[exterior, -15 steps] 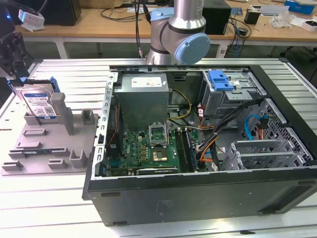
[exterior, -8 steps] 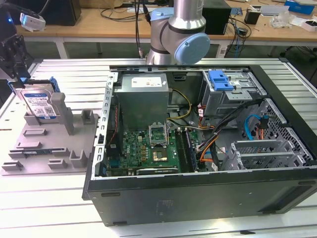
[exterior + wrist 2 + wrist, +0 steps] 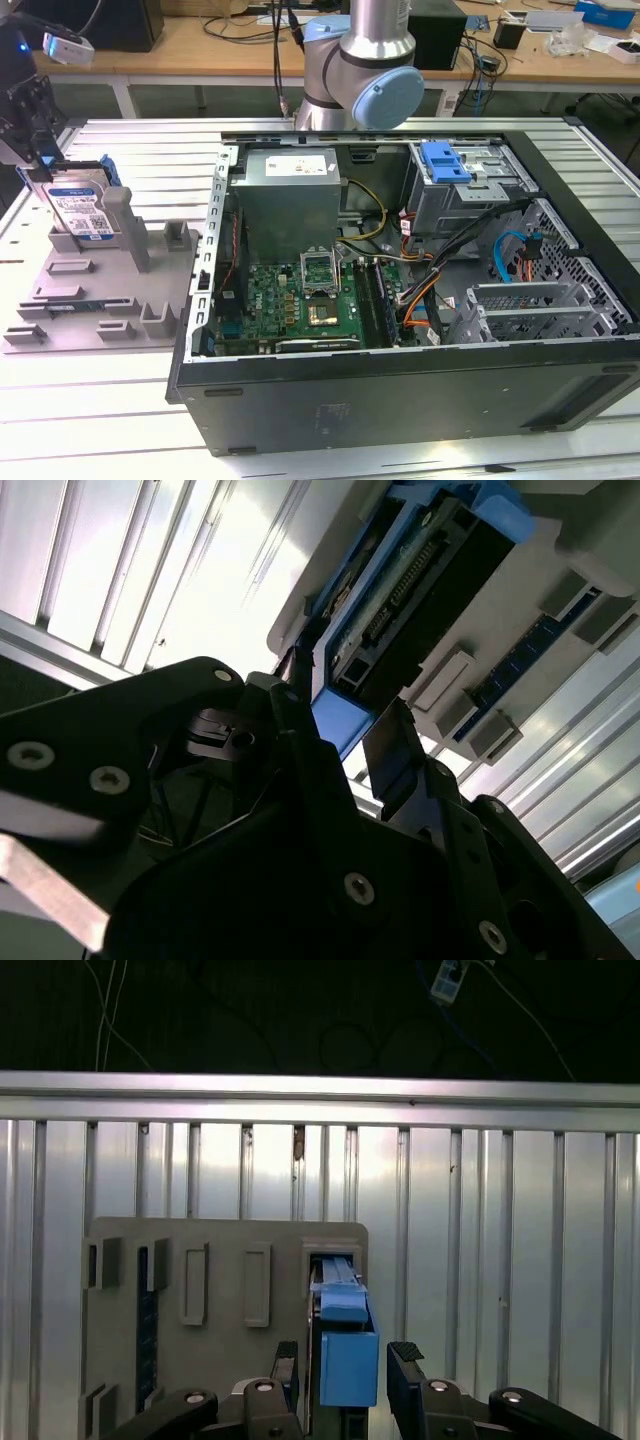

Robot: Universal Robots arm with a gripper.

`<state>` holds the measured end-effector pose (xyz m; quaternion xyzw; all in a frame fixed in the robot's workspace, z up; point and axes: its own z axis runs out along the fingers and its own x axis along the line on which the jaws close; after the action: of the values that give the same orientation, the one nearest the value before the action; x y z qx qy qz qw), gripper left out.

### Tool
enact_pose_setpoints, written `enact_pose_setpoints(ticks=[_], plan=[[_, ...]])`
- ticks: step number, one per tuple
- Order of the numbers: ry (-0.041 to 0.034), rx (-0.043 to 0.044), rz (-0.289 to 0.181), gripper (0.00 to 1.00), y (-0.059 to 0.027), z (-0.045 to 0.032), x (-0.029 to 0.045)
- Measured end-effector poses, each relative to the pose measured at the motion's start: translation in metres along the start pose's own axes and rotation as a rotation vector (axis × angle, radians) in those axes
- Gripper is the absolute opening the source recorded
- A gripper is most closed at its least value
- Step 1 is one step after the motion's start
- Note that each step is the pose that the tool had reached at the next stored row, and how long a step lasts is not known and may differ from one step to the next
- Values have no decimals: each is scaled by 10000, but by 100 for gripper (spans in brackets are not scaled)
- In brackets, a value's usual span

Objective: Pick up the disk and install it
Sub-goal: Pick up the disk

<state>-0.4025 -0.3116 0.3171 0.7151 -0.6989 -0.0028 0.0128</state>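
No text can be read anywhere. The disk (image 3: 84,208) stands upright in the grey holder (image 3: 95,285) at the exterior view's left. Its white-and-blue label (image 3: 88,216) carries print too fine to make out. The power supply (image 3: 290,210) inside the computer case (image 3: 400,400) has a white sticker (image 3: 293,163), its lines of print illegible.

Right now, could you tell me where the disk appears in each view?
Exterior view: the disk stands upright in the grey fixture, at the exterior view's left.
First wrist view: its blue edge sits between the fingers of the open gripper.
Second wrist view: edge-on, just beyond the gripper.
Shared landmark: the grey fixture.
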Motion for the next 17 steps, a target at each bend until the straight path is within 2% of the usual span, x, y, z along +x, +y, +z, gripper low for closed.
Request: enact_pose_setpoints(ticks=[7,17], plan=[[-39,11,-1,48,0,25,0],[-40,71,-1,48,12,61,-1]])
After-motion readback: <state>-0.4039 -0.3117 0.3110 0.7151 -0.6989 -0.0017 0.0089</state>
